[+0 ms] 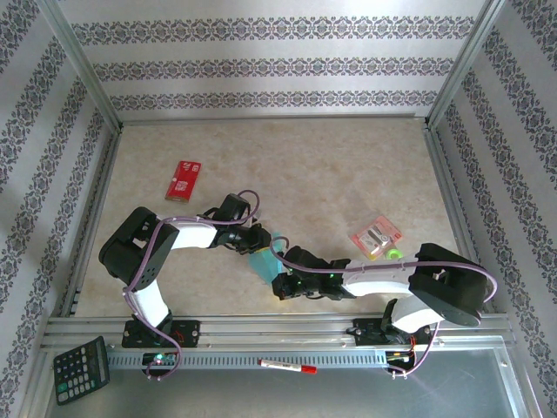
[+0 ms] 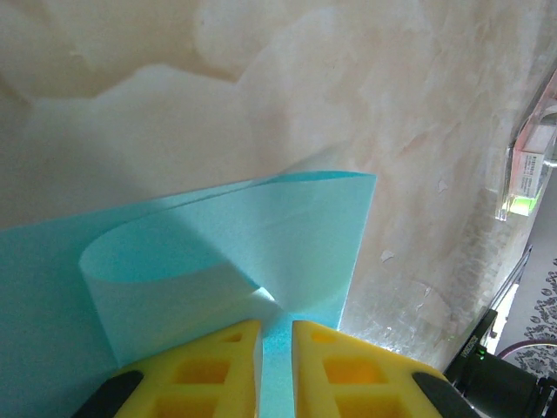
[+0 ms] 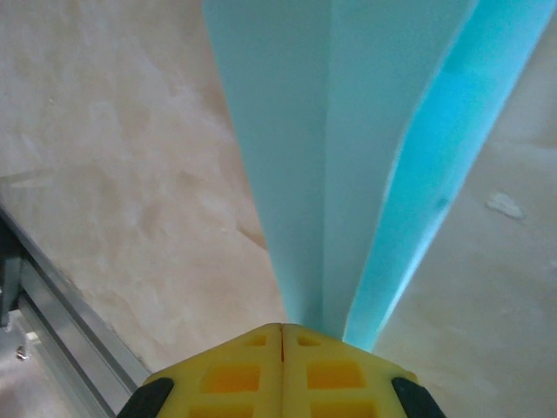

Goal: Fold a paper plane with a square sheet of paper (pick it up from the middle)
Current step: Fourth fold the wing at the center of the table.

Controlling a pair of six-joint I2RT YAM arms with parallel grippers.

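Observation:
The square sheet of paper (image 1: 259, 261) is light teal-blue, creased into a narrower shape, and sits between the two arms at the table's near middle. My left gripper (image 1: 258, 246) reaches it from the left. In the left wrist view the paper (image 2: 287, 226) curls over in a loop, and a strip of it runs into the narrow gap of my left gripper (image 2: 276, 324). My right gripper (image 1: 278, 280) meets the paper's near edge. In the right wrist view my right gripper (image 3: 281, 326) is pressed shut, and the folded paper (image 3: 287, 131) rises from its tips in long creased strips.
A red rectangular packet (image 1: 184, 179) lies at the back left. A pink-and-yellow packet (image 1: 376, 235) lies to the right, also seen as the packet (image 2: 531, 170). A metal rail (image 1: 278, 329) borders the near edge, with a calculator (image 1: 81, 370) and a marker (image 1: 285, 366) beyond it.

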